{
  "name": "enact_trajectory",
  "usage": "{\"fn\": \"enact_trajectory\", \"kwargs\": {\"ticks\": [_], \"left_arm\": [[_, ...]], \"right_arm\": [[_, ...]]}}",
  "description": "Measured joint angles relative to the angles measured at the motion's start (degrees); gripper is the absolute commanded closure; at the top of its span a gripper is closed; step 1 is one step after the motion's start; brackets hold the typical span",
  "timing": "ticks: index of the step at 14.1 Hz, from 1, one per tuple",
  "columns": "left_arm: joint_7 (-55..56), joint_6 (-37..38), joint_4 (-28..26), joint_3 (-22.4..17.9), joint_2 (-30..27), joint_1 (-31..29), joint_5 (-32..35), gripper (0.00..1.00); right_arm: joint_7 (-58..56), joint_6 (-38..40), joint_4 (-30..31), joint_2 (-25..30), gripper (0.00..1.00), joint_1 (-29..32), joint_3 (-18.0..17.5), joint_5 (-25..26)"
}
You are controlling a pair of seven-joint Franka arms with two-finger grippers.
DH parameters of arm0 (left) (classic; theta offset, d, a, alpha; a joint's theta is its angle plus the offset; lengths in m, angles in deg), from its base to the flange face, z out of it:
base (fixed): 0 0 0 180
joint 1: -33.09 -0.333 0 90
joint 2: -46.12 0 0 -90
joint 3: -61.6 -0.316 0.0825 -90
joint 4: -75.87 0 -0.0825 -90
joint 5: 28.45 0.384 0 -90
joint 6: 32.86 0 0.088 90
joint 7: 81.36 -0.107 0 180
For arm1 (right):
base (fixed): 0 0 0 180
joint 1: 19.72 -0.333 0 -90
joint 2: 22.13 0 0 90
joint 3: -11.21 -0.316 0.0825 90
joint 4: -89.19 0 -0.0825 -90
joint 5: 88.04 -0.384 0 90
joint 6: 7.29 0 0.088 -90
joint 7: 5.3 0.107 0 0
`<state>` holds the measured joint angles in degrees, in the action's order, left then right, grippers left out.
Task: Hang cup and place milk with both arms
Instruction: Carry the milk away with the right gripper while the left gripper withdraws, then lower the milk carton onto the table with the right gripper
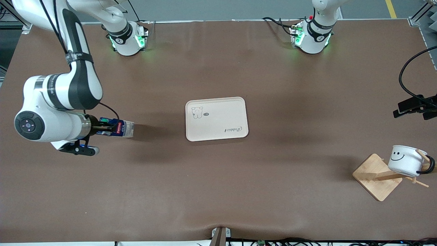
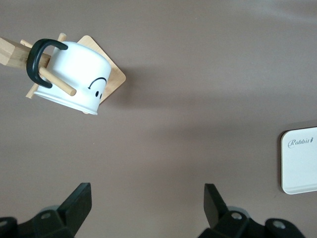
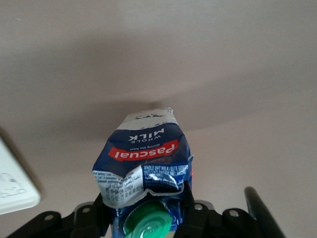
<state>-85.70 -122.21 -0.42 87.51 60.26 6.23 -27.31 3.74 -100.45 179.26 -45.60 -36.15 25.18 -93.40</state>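
Looking down from the front, the right gripper (image 1: 110, 128) holds the milk (image 1: 117, 127) in its jaws over the table (image 1: 218, 191) toward the right arm's end, beside the cream tray (image 1: 216, 118). The cup (image 1: 406, 160) hangs on the wooden rack (image 1: 379, 176) toward the left arm's end, with the left gripper (image 1: 414, 106) above it. The left wrist view shows the cup's black handle (image 2: 37, 62) looped over a peg (image 2: 57, 82), fingers (image 2: 74, 206) spread wide. In the right wrist view, the jaws pinch the carton just below its green cap (image 3: 147, 223).

White smiley cup (image 1: 406, 160), blue red-labelled milk (image 1: 117, 127)
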Motion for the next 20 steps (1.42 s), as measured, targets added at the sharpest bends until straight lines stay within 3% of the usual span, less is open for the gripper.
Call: {"fn": "enact_trajectory", "kwargs": {"ticks": [3, 5, 7, 11, 15, 17, 19, 20], "left_arm": [[0.33, 0.0, 0.02, -0.63, -0.34, 1.85, 0.06, 0.0], [4.07, 0.43, -0.46, -4.84, -2.11, 8.85, 0.15, 0.0], [9.47, 1.79, -2.76, -7.81, -5.37, 15.31, 0.42, 0.0], [11.99, 2.09, -9.55, -12.53, -11.81, 21.85, 0.61, 0.0], [12.0, 0.7, -14.66, -19.07, -15.63, 28.46, 0.61, 0.0], [12.03, -1.77, -17.93, -22.43, -18.04, 31.98, 0.61, 0.0], [12.03, -3.03, -20.14, -23.9, -20.15, 32.98, 0.61, 0.0], [12.03, -3.18, -20.63, -24.05, -20.75, 32.94, 0.61, 0.0]], "right_arm": [[-6.19, -2.19, 2.3, 1.07, 0.98, 5.99, 0.15, 0.23], [-8.48, -5.21, 4.93, 2.45, 0.97, 8.9, 0.18, 0.63], [-8.98, -8.98, 9.03, 4.26, 0.97, 9.9, 0.17, 1.3], [-8.99, -14.37, 17.87, 8.79, 0.93, 10.3, 0.18, 2.32], [-8.99, -14.27, 20.3, 11.81, 0.76, 12.37, 0.2, 3.64], [-8.99, -14.46, 21.67, 12.17, 0.53, 12.56, 0.17, 3.67], [-8.99, -14.97, 23.11, 12.15, 0.35, 12.56, 0.0, 3.68], [-8.99, -15.18, 23.61, 12.15, 0.32, 12.56, -0.03, 3.69]]}}
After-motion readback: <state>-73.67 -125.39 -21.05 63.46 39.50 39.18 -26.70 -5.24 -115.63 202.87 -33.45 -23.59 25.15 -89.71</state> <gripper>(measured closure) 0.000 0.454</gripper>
